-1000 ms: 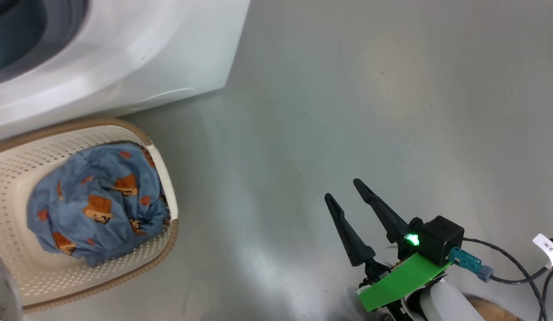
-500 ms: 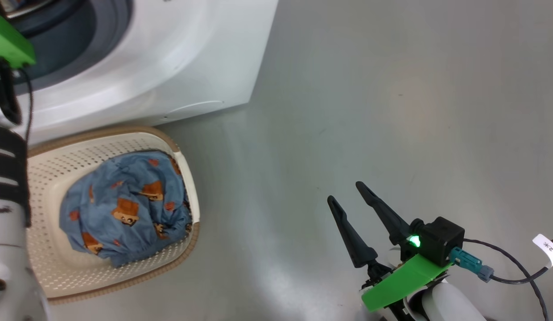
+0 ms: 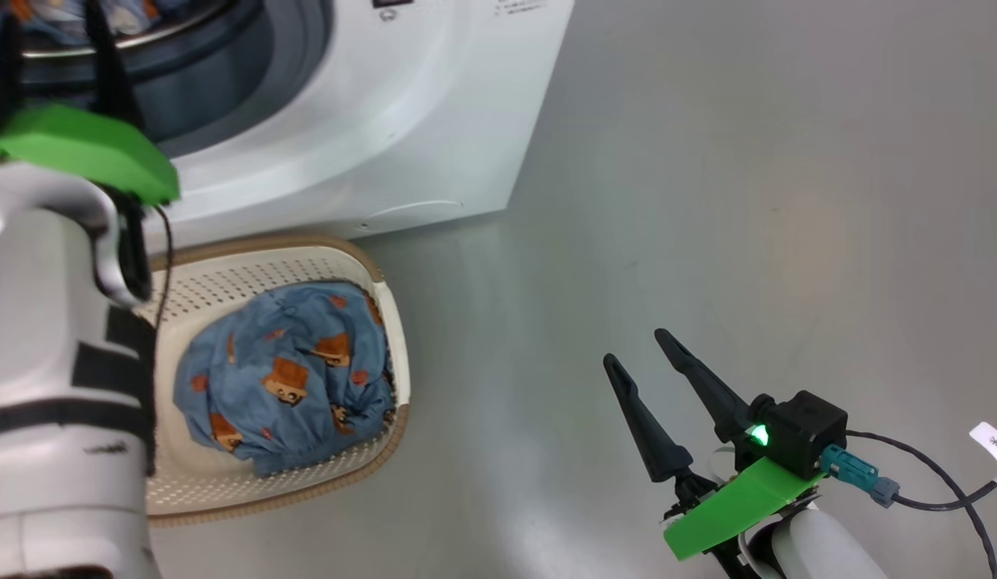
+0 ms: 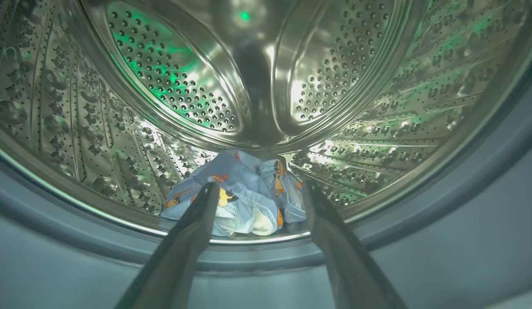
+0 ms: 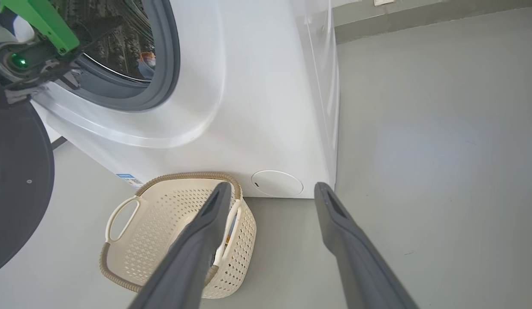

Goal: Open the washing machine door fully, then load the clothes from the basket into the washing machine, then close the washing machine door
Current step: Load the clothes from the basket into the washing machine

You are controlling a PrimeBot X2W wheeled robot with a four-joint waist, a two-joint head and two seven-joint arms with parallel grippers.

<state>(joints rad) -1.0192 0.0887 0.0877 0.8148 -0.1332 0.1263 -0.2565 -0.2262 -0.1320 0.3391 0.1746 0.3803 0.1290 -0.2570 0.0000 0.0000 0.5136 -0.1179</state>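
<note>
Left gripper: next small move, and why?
Probably back the left gripper out of the drum mouth and bring it down toward the basket. Its jaws stand open with nothing between them, one garment lies loose on the drum floor, and a second garment sits in the basket on the floor in front of the washing machine.

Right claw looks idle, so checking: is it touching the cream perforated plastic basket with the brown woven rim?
Apart. The head view shows bare grey floor between the open right claw and the cream perforated plastic basket.
</note>
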